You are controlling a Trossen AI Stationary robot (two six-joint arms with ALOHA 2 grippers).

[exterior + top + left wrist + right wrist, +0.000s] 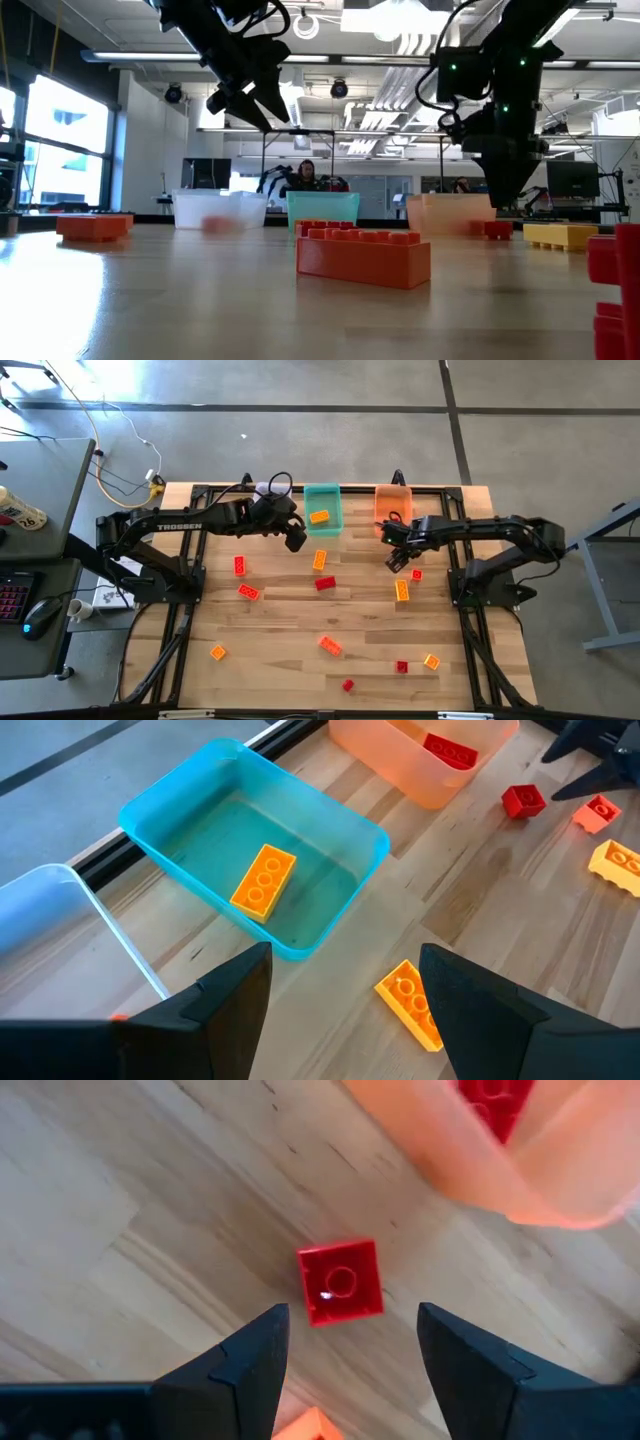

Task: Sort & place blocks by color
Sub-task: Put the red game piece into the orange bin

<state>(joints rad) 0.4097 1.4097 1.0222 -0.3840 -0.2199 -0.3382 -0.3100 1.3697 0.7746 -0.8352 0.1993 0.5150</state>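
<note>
Left claw (296, 541) seen raised above surface (280, 630), just beside teal bin (322, 508); fingers spread, nothing held. Yellow-orange block (263, 880) found lying inside teal bin; another oblong yellow-orange block (410, 1003) noted on wood just outside it. Right claw (394, 561) held over small red square block (340, 1282) near orange bin (392, 503); fingers parted, empty. Red block (450, 750) seen in orange bin. Remaining blocks (330, 646) scattered across surface.
</note>
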